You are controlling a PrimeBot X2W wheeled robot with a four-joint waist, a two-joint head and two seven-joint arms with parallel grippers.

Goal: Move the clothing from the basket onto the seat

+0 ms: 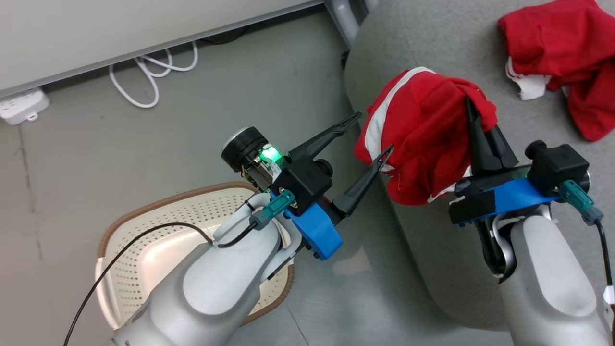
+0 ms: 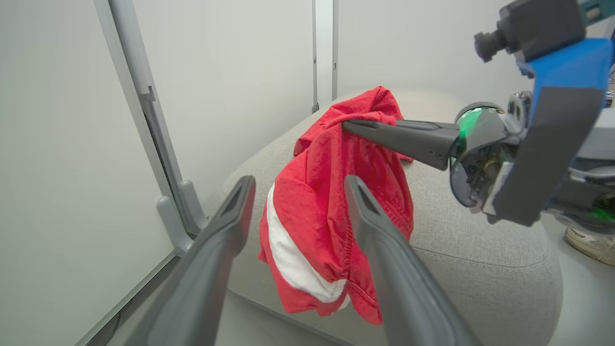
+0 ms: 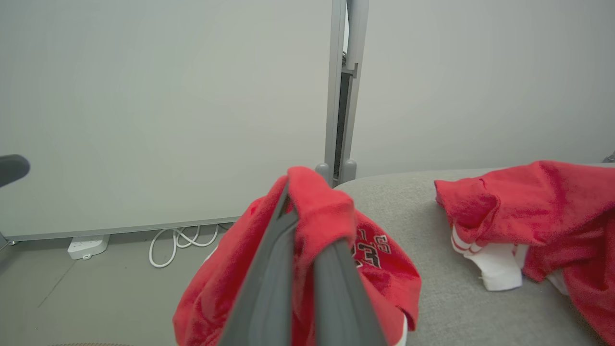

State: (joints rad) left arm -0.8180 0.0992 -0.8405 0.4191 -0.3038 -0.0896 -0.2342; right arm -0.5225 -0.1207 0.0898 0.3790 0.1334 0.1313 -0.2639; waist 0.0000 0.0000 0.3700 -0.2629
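The grey seat takes up the upper right and right side of the head view, its rounded edge running down toward the bottom. The floor covers the left half. On it, at the lower left, stands the basket with its brown rim, partly hidden under my left forearm.

One red garment hangs in the middle right of the head view, over the seat's left edge. My right fingers are pressed together on a bunched fold at its top. In the right wrist view the cloth drapes over only the right-hand one of them, and it carries dark lettering that I cannot read. From the left wrist view I cannot tell whether its lower hem touches the seat or hangs just clear of it.

A second garment, red with white trim, lies crumpled on the seat at the upper right, well apart from the first.

My left fingers stand wide apart in the centre of the head view, their tips just beside the hanging cloth (one white stripe faces them) and gripping nothing.

A white cable loops at the upper left, near a power strip at the left edge.
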